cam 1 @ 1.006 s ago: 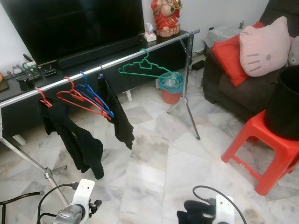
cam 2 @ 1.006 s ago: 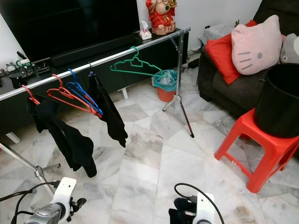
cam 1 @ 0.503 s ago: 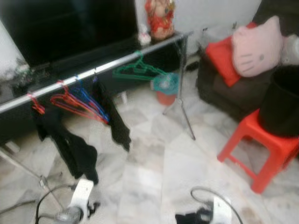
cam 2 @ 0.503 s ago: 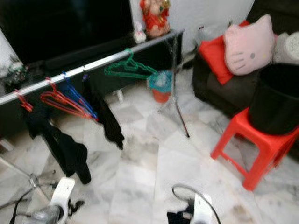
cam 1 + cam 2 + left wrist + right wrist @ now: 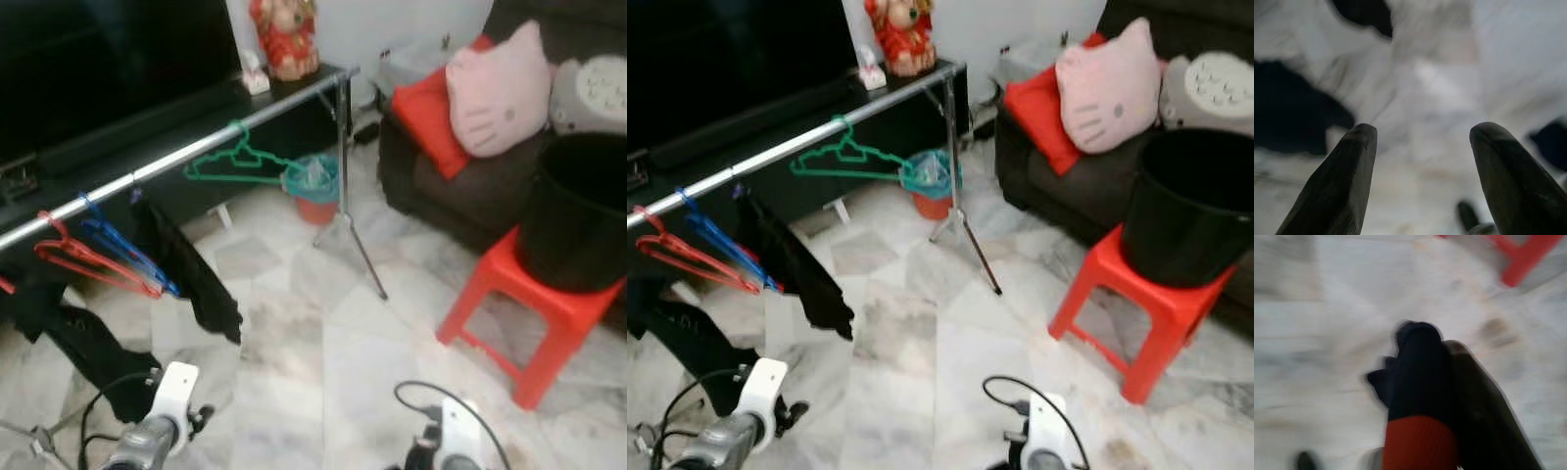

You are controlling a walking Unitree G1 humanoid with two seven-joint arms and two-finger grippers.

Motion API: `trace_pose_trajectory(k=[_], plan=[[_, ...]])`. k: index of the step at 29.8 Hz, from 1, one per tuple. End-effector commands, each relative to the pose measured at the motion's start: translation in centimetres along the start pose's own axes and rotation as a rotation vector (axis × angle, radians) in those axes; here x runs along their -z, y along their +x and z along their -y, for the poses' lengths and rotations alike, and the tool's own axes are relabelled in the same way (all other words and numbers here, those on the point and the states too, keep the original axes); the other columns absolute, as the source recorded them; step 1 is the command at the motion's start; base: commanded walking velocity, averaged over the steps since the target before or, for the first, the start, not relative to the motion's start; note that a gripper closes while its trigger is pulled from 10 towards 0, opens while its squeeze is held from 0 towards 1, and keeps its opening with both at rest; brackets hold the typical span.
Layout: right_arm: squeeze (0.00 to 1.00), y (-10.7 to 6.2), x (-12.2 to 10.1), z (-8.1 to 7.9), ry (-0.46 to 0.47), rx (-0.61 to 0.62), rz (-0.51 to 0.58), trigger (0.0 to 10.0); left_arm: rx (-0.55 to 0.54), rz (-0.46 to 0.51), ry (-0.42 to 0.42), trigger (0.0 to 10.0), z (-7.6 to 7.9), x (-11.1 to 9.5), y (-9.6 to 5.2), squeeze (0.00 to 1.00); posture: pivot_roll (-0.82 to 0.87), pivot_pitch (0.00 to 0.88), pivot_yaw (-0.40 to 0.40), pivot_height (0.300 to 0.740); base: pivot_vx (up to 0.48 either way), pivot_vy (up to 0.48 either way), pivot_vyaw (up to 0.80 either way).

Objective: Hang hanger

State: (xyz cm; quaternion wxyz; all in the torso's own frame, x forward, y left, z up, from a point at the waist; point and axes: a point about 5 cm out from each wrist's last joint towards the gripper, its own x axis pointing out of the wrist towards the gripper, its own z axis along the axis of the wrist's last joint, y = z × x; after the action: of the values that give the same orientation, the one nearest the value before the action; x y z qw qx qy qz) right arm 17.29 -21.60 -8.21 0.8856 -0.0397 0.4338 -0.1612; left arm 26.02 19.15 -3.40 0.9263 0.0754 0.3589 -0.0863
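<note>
Black fingers of the left gripper stand well apart in its wrist view, spread wide with nothing between them, pointing down at blurred pale marble floor and dark patches of cloth. The left arm hangs low at the robot's left side in the head views.

The right gripper looks pressed together in its blurred wrist view, with a dark piece of cloth with a red band lying against the fingers; whether the fingers actually clamp it I cannot tell. The right arm hangs low on the right, a black cable looping over it.

Ahead, a silver clothes rail runs diagonally on tripod legs in front of a black TV cabinet. On the rail a green hanger hangs near the far end. Nearer the robot's left hang a blue hanger and a red hanger side by side, and a black garment hangs just beyond them. Another black garment droops at the left edge.

A red bin with a teal liner stands behind the rail's tripod. To the right a red plastic stool bears a black bucket, beside a dark sofa with a red cushion and a pink cat-face pillow. A red figurine sits on the cabinet.
</note>
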Motion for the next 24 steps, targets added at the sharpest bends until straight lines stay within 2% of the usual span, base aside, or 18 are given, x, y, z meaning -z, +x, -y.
trace_pose_trajectory(k=[1, 10, 17, 24], plan=[[0.0, 0.0, -1.6, -2.2, 0.011, -0.054, 0.055, 10.0, -0.06, -0.066, 0.002, 10.0, -2.3, 2.0, -0.9, 0.0, -0.02, 0.0, 0.11, 0.74, 0.326, 0.0, 0.0], [0.0, 0.0, -1.7, -1.9, 0.028, -0.04, 0.048, 10.0, -0.05, -0.045, 0.008, 10.0, -2.0, 1.1, -0.7, 0.0, -0.02, 0.0, 0.111, 0.74, 0.323, 0.0, 0.0], [0.0, 0.1, -2.1, -1.7, 0.012, -0.035, 0.072, 10.0, -0.053, -0.042, 0.01, 10.0, -2.0, 1.1, -0.7, 0.0, -0.02, 0.0, 0.108, 0.74, 0.0, 0.0, 0.0], [0.0, 0.4, -3.1, -0.6, 0.022, 0.005, 0.107, 10.0, -0.045, -0.037, 0.007, 10.0, -1.8, 1.0, -0.6, 0.0, -0.02, 0.0, 0.105, 0.74, 0.0, 0.0, 0.0]])
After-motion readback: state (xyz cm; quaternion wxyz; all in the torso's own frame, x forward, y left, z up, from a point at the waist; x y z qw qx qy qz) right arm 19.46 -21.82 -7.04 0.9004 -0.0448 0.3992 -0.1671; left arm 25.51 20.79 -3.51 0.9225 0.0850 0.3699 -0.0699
